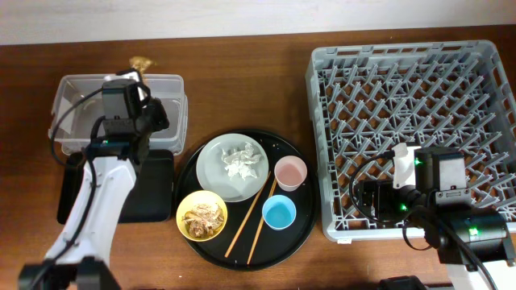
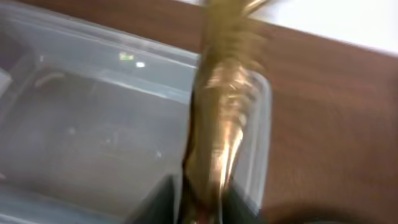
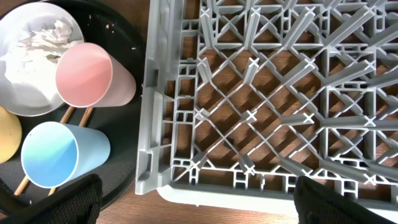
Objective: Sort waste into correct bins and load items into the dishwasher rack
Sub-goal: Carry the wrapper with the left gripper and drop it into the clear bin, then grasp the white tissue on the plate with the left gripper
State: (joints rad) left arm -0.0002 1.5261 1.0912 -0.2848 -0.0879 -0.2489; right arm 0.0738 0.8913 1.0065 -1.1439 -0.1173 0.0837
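Observation:
My left gripper (image 1: pixel 142 90) is opening around the shiny gold-brown wrapper (image 1: pixel 143 62) over the right end of the clear tub (image 1: pixel 76 101). In the left wrist view the wrapper (image 2: pixel 221 112) hangs blurred between the fingers (image 2: pixel 205 208), above the tub (image 2: pixel 93 124). The shallow black tray (image 1: pixel 157 193) lies in front of the tub. The plate (image 1: pixel 211 165) carries the white tissue (image 1: pixel 242 161). The yellow bowl (image 1: pixel 184 211) holds food scraps (image 1: pixel 201 216). The pink cup (image 1: pixel 290 171), blue cup (image 1: pixel 279 213) and chopsticks (image 1: pixel 250 217) lie nearby. My right gripper (image 1: pixel 379 197) is open and empty over the front left corner of the rack (image 1: pixel 403 80).
The plate, bowl, cups and chopsticks all sit on a large round black tray (image 1: pixel 298 229). The right wrist view shows the rack's corner (image 3: pixel 280 93), the pink cup (image 3: pixel 87 74), the blue cup (image 3: pixel 53 155) and the open fingers (image 3: pixel 199 202).

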